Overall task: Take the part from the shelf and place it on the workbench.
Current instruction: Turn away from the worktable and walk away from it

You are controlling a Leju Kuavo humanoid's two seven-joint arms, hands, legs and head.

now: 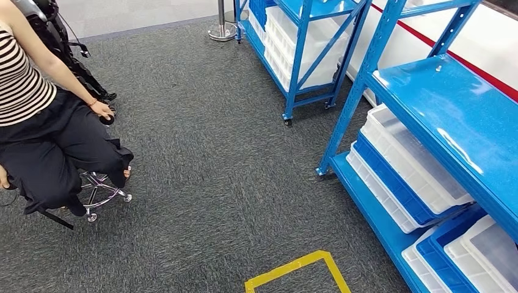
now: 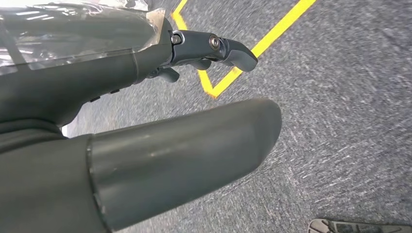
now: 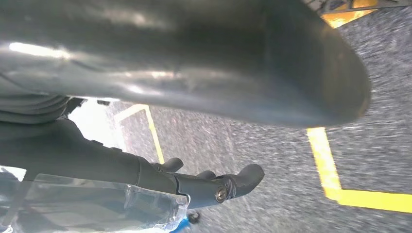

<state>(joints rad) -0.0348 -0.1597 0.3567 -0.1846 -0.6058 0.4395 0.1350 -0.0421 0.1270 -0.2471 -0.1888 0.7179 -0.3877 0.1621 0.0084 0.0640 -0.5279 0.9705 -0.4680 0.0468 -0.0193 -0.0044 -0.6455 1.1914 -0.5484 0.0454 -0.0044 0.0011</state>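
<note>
The head view looks forward and down from high up onto the grey carpet [image 1: 201, 183], with blue shelves [image 1: 452, 116] to the right. Each wrist view sits close behind its own hand, the left hand [image 2: 145, 145] and the right hand [image 3: 170, 73], facing the carpet just beyond the fingertips. All three share the carpet with its yellow tape [image 1: 299, 271].

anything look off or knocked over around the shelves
Nothing stands out. The white and blue bins sit stacked in the blue shelf, and the carpet shows no spill.
</note>
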